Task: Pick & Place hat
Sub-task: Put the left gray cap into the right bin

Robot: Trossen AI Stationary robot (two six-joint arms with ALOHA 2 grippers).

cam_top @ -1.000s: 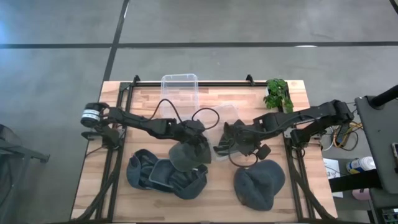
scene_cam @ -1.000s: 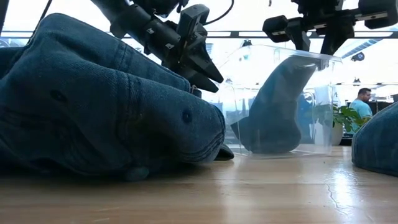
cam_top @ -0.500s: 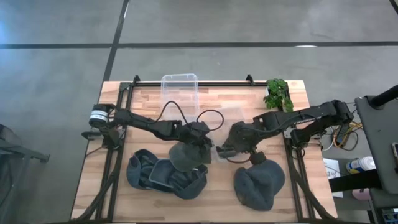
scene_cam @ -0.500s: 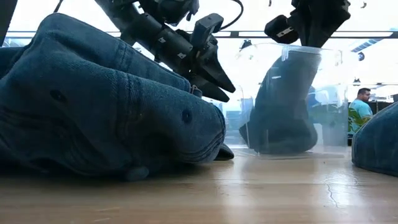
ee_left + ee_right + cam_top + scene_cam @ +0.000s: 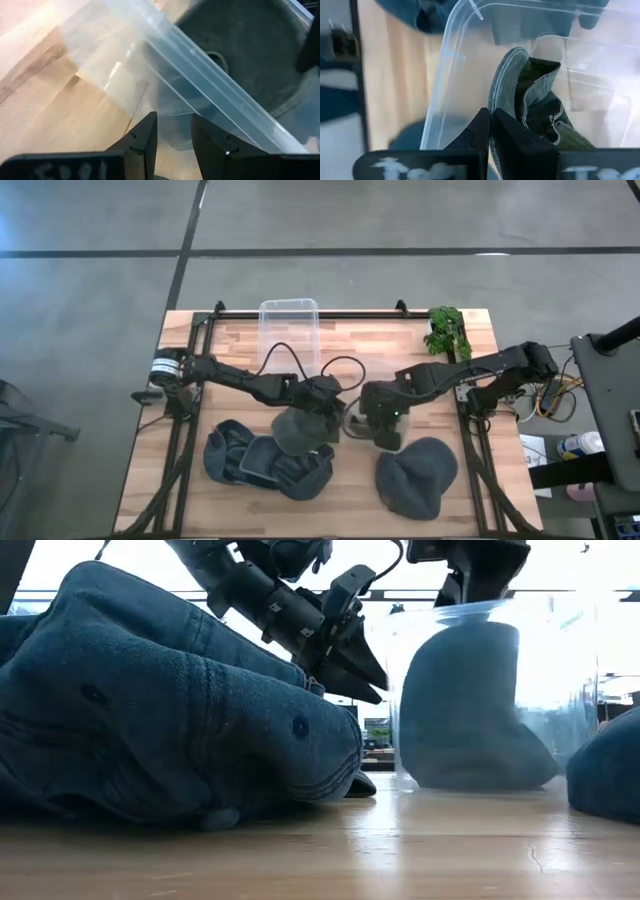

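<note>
A dark grey hat stands inside a clear plastic container on the table's middle. My right gripper reaches down into the container from above and is shut on the hat's edge; in the high view it is at the table's centre. My left gripper points slantwise down at the container's rim from the left, open by a narrow gap, above a pile of blue denim hats. My right gripper pinches the hat's stitched rim edge between its two fingers, coming from above and pointing steeply down. The hat stands upright in the container with its lower part on the container's floor. My left gripper: whether its fingertips touch the container's wall, I cannot tell.
A dark grey hat lies on the denim pile near the front left. A grey beanie lies front right. A second clear box and a green plant stand at the far edge.
My right gripper has rolled about its own line, shut on the hat's edge and gone toward the table's near edge. The container with the hat has come nearer to the near edge and stands more upright. My left gripper has reached a little farther toward the container.
</note>
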